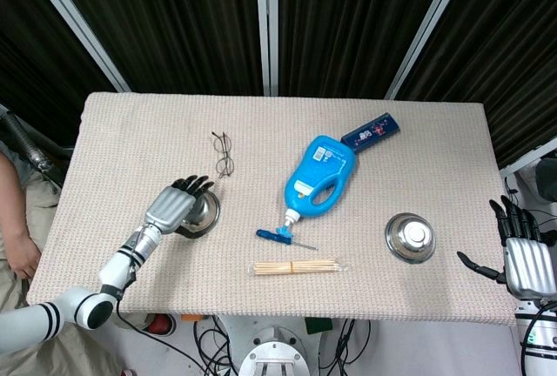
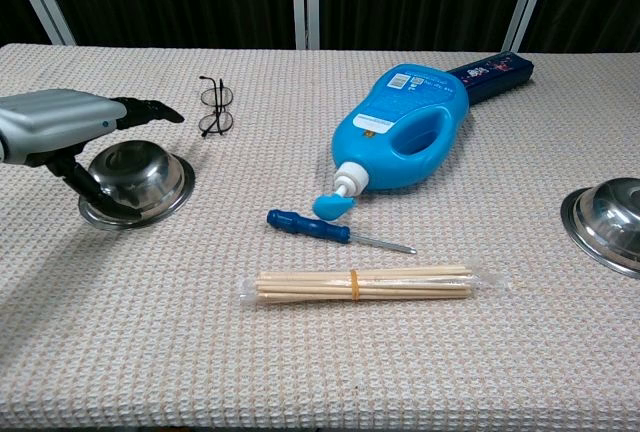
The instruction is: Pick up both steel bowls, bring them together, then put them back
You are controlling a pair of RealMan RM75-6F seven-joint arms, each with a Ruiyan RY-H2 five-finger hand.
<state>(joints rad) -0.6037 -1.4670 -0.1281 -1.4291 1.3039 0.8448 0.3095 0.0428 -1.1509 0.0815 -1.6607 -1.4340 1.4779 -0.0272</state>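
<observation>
On the tabletop (image 1: 130,124) both bowls lie upside down and well apart, so each robot hand should, I think, hook its fingers under the rim before lifting. The left robot hand (image 1: 174,204) arches over the left steel bowl (image 2: 135,184), touching it but not yet gripping, and the chest view shows its thumb at the near rim. Only the head view shows the right robot hand (image 1: 520,258), open beside the right steel bowl (image 1: 410,237).

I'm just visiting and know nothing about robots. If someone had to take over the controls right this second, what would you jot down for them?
Left hand: over the left steel bowl, fingers reaching across it, thumb down by its near rim; bowl not lifted.
Right hand: open, off the table's right edge, apart from the right steel bowl.
Both bowls sit upside down on the table, far apart, with the blue detergent bottle, screwdriver and bundle of sticks lying between them.
Done: nothing lifted so far.
Left: grip both bowls, lift, bring them together, set them back.
</observation>
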